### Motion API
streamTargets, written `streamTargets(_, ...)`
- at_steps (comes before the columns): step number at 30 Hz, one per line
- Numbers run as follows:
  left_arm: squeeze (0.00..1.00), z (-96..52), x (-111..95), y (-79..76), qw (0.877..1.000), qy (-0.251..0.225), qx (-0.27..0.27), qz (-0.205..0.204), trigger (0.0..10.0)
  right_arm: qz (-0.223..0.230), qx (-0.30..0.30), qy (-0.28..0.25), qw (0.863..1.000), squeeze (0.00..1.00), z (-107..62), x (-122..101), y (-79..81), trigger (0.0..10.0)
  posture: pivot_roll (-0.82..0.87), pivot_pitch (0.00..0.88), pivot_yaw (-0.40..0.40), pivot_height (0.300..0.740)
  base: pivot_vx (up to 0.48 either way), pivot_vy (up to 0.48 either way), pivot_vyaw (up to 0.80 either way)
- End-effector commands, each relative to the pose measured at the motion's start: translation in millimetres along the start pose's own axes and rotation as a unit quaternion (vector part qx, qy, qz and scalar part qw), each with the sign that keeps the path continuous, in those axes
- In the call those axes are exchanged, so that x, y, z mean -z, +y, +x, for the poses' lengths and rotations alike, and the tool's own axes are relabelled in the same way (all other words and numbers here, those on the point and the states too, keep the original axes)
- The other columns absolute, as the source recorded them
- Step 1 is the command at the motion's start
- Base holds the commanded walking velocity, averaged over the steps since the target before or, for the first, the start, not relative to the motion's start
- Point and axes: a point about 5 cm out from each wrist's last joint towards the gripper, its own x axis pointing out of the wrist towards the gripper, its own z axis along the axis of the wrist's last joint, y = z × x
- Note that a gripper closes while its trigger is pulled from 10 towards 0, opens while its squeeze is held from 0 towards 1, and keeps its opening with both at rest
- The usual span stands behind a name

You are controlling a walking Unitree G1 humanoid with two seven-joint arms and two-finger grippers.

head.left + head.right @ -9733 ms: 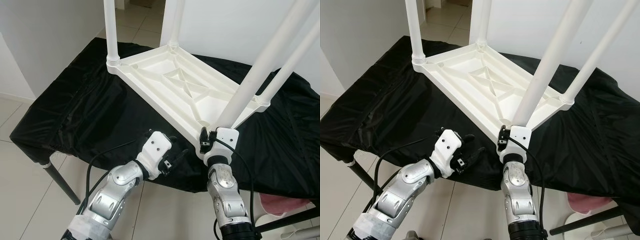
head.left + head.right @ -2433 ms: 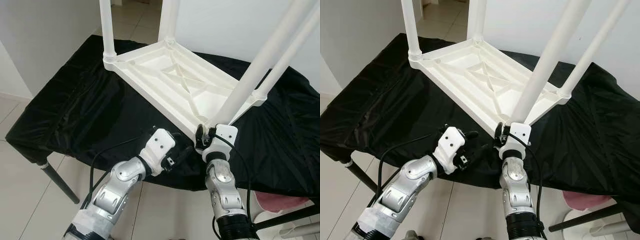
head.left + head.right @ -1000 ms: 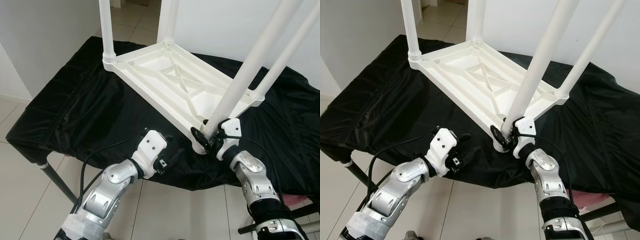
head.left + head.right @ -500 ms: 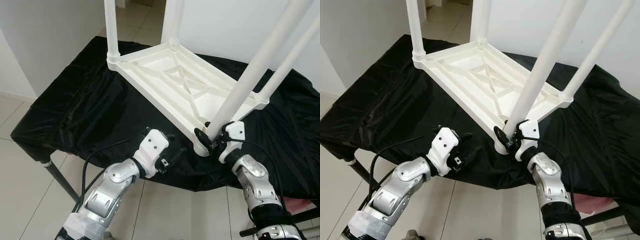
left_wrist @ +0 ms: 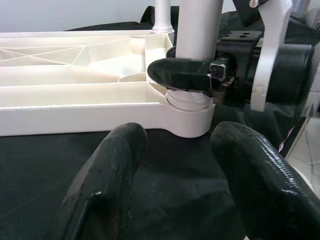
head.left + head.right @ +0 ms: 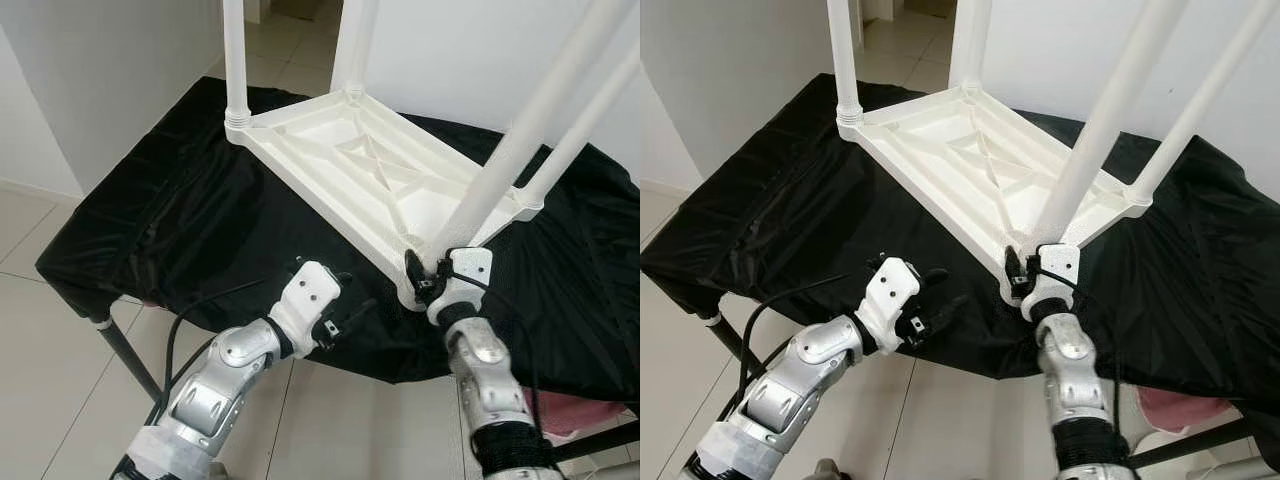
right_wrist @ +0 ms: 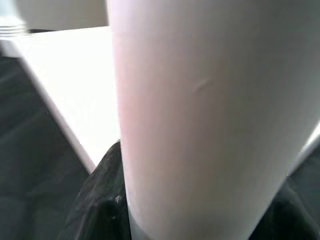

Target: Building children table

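Children table: the white plastic children table [image 6: 360, 175] lies upside down on a black cloth [image 6: 170, 220] that covers a larger table, its ribbed underside up and four white legs rising from its corners.
Near leg: the near leg [image 6: 500, 170] stands in the corner socket [image 5: 187, 112] closest to the robot, leaning up and to the right.
Right gripper: the right gripper [image 6: 428, 278] is clamped around the base of that near leg, just above the socket; in the left wrist view one black finger [image 5: 182, 75] wraps the front of the leg.
Left gripper: the left gripper [image 6: 350, 312] hovers above the cloth near the table's front edge, left of the socket, its two fingers [image 5: 107, 175] spread apart, holding nothing and touching nothing.
Surroundings: pale floor tiles [image 6: 50, 390] lie below the cloth's edge.
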Motion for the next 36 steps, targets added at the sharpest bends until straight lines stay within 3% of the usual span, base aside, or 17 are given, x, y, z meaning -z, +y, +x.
streamTargets(1,0.00,1.3,-0.3,-6.3,0.999,-0.002,0.039,-0.003,10.0,-0.008,0.066,0.017,0.998,0.00,-7.8,6.7,-8.2,10.0,0.05,0.039,-0.089,0.740,0.000,0.000,0.00)
streamTargets(3,0.00,1.3,-0.5,-6.5,0.999,-0.003,0.038,-0.004,10.0,0.003,0.060,0.019,0.998,0.00,-11.8,7.9,5.3,10.0,0.05,0.037,-0.087,0.740,0.000,0.000,0.00)
streamTargets(5,0.00,1.3,-0.5,-6.5,0.999,-0.003,0.038,-0.004,10.0,0.003,0.060,0.019,0.998,0.00,-11.8,7.9,5.3,10.0,0.05,0.037,-0.087,0.740,0.000,0.000,0.00)
streamTargets(8,0.00,2.1,-1.0,-6.8,0.999,-0.003,0.040,-0.002,10.0,0.009,0.030,0.018,0.999,0.00,-13.4,7.8,17.7,10.0,0.05,0.032,-0.083,0.740,0.000,0.000,0.00)
streamTargets(14,0.00,1.2,-0.9,-4.0,0.999,-0.002,0.040,0.001,10.0,-0.001,0.041,0.014,0.999,0.00,-10.2,5.4,7.6,10.0,0.05,0.031,-0.082,0.740,0.000,0.000,0.00)
streamTargets(15,0.00,1.1,-0.9,-3.8,0.999,-0.001,0.039,0.001,10.0,0.004,0.047,0.013,0.999,0.53,-10.3,4.1,7.3,10.0,0.05,0.030,-0.081,0.740,0.000,0.000,0.00)
streamTargets(16,0.00,1.1,-0.9,-3.8,0.999,-0.001,0.039,0.001,10.0,0.004,0.047,0.013,0.999,0.53,-10.3,4.1,7.3,10.0,0.05,0.030,-0.081,0.740,0.000,0.000,0.00)
streamTargets(17,0.00,1.0,-0.9,-3.8,0.999,-0.001,0.039,0.001,10.0,0.011,0.046,0.012,0.999,1.00,-10.4,2.9,8.2,10.0,0.05,0.031,-0.080,0.740,0.000,0.000,0.00)
streamTargets(27,0.00,1.7,-0.8,-4.9,0.999,-0.002,0.039,0.002,10.0,-0.004,0.018,-0.007,1.000,1.00,-5.6,-4.0,10.1,10.0,0.06,0.033,-0.084,0.740,0.000,0.000,0.00)
streamTargets(28,0.00,1.4,-0.8,-4.8,0.999,-0.002,0.038,0.002,10.0,-0.007,0.008,-0.008,1.000,0.68,-4.6,-4.5,9.4,10.0,0.06,0.034,-0.085,0.740,0.000,0.000,0.00)
streamTargets(29,0.00,1.4,-0.8,-4.8,0.999,-0.002,0.038,0.002,10.0,-0.007,0.008,-0.008,1.000,0.68,-4.6,-4.5,9.4,10.0,0.06,0.034,-0.085,0.740,0.000,0.000,0.00)
streamTargets(30,0.00,1.1,-0.8,-4.7,0.999,-0.002,0.038,0.002,10.0,-0.010,0.000,-0.010,1.000,0.00,-4.2,-4.9,9.1,10.0,0.06,0.034,-0.086,0.740,0.000,0.000,0.00)
streamTargets(36,0.00,1.6,-0.8,-5.1,0.999,-0.002,0.037,0.001,10.0,-0.014,-0.042,-0.014,0.999,0.00,-5.6,-4.2,10.2,10.0,0.05,0.034,-0.087,0.740,0.000,0.000,0.00)
